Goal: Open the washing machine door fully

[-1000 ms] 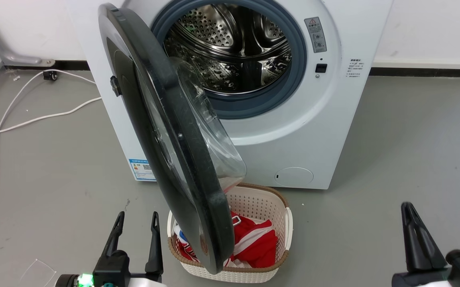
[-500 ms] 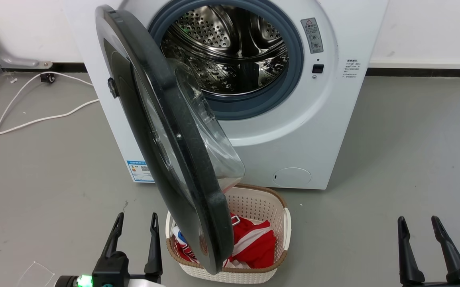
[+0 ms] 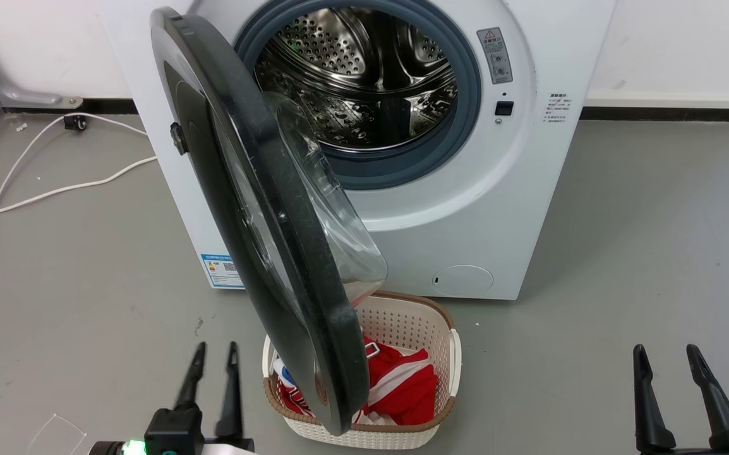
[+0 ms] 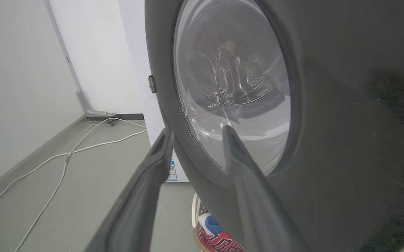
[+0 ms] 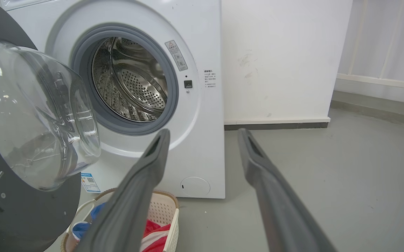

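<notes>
The white washing machine [image 3: 516, 189] stands against the wall with its steel drum [image 3: 364, 69] exposed. The washing machine door [image 3: 257, 208], a black disc with a clear glass bowl, is hinged on the left and swung out toward me, roughly edge-on. My left gripper [image 3: 216, 347] is open, low and just left of the door's lower edge, apart from it. In the left wrist view that gripper [image 4: 196, 129] faces the door's outer face [image 4: 328, 105] close up. My right gripper [image 3: 664, 349] is open over bare floor at lower right. Its wrist view shows the right gripper [image 5: 203, 131], the door's glass bowl [image 5: 30, 115] and the machine [image 5: 202, 45].
A white laundry basket [image 3: 427, 322] with red clothes [image 3: 402, 385] sits on the floor under the door's lower edge, also seen as the basket [image 5: 167, 210] in the right wrist view. A white cable [image 3: 55, 189] runs over the grey floor at left. A wall stands behind the machine.
My left gripper's fingers have drawn closer together. My right gripper opened so that both fingers show. The door has not moved.
</notes>
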